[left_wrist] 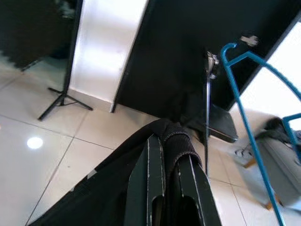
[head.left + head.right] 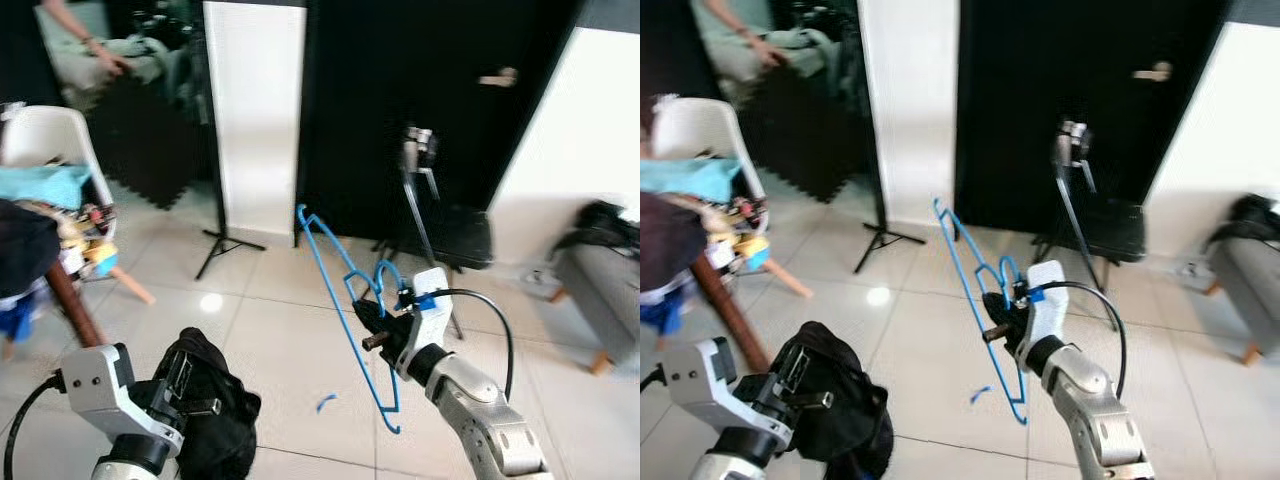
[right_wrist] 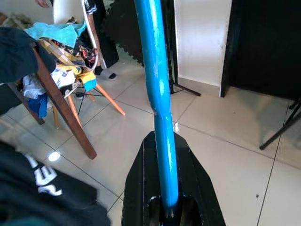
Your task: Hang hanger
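Black fabric first, right up close: the left gripper [image 2: 185,395] has its two fingers pinched on a dark garment [image 2: 215,410] that bunches low at the robot's left, above the pale floor tiles [image 2: 280,340]. In the left wrist view the cloth folds right over the closed fingertips [image 1: 162,160].

Across on the right, the right gripper [image 2: 372,322] is clamped on a bright blue hanger [image 2: 340,290], the wire running straight down between its black fingers [image 3: 141,188] in the wrist view. The hanger is held in the air, tilted, its upper corner [image 2: 303,213] pointing up and away toward the robot's left, its lower corner [image 2: 393,425] hanging down beside the silver forearm. A small blue scrap [image 2: 326,402] lies on the tiles beneath it.

Further out at left, a white chair [image 2: 50,140] piled with clutter and a teal cloth [image 2: 45,185]. Ahead, a tripod stand [image 2: 425,200] before a black door [image 2: 430,90], a white wall panel [image 2: 255,110] beside it. Far left, a person's arm [image 2: 85,40] in the background; at far right, a grey seat [image 2: 600,290].
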Tool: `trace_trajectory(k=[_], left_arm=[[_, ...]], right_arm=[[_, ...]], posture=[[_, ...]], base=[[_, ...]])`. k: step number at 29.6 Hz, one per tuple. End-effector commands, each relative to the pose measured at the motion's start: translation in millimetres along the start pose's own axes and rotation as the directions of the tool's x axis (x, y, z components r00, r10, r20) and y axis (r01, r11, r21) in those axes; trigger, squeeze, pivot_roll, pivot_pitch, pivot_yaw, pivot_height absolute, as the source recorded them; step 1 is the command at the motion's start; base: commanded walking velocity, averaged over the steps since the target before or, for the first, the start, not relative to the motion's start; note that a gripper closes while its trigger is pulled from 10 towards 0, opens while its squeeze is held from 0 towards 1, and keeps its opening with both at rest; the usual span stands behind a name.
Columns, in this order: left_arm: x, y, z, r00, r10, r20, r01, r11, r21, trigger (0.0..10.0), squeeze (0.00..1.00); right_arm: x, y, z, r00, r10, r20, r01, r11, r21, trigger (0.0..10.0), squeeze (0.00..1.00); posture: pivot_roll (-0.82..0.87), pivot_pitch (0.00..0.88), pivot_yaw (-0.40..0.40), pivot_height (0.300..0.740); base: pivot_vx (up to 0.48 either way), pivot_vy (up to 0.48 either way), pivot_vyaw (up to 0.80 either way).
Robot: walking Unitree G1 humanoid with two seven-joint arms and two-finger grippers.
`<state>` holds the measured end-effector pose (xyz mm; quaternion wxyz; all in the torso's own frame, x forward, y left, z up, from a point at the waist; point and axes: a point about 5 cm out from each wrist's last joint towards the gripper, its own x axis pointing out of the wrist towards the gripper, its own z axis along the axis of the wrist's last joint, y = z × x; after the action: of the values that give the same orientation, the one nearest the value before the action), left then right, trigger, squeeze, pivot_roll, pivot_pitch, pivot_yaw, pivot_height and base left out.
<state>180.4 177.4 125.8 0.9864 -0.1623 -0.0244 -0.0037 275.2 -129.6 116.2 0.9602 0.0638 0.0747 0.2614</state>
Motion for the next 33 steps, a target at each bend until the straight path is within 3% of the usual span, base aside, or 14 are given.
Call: trace_trajectory(k=[1, 15, 22, 27, 33], left_arm=[[-0.2, -1.6, 6.5, 0.999, -0.017, 0.032, 0.016, 1.000, 0.018, 10.0, 0.00], [-3.0, 3.1, 8.2, 1.000, -0.028, 0.015, 0.027, 0.999, 0.039, 10.0, 0.00], [7.1, -3.7, 5.6, 0.978, -0.201, -0.059, 0.203, 0.979, 0.028, 10.0, 0.00], [12.9, -4.3, 8.1, 0.980, -0.192, -0.048, 0.195, 0.978, 0.067, 10.0, 0.00], [11.3, -3.2, 7.1, 0.982, -0.183, -0.041, 0.186, 0.981, 0.057, 10.0, 0.00]], right_arm=[[2.1, 3.1, 4.1, 1.000, 0.012, 0.012, -0.012, 1.000, -0.007, 10.0, 0.00], [4.9, 9.4, 4.0, 0.999, 0.041, 0.025, -0.042, 0.998, 0.041, 10.0, 0.00], [7.5, 13.8, 2.3, 0.995, 0.099, 0.008, -0.099, 0.993, 0.067, 10.0, 0.00], [8.1, 21.1, 4.5, 0.991, 0.134, 0.013, -0.135, 0.988, 0.073, 10.0, 0.00], [9.2, 18.6, 1.9, 0.992, 0.129, 0.008, -0.130, 0.988, 0.082, 10.0, 0.00]], posture=[[-0.03, 0.000, -0.013, 0.740], [0.00, 0.000, -0.005, 0.740], [0.01, 0.000, -0.026, 0.740], [0.01, 0.000, -0.025, 0.740], [0.01, 0.000, -0.028, 0.740]], base=[[0.000, 0.000, 0.00], [0.000, 0.000, -0.69], [0.000, 0.000, -0.80], [0.000, 0.000, -0.80], [0.000, 0.000, -0.80]])
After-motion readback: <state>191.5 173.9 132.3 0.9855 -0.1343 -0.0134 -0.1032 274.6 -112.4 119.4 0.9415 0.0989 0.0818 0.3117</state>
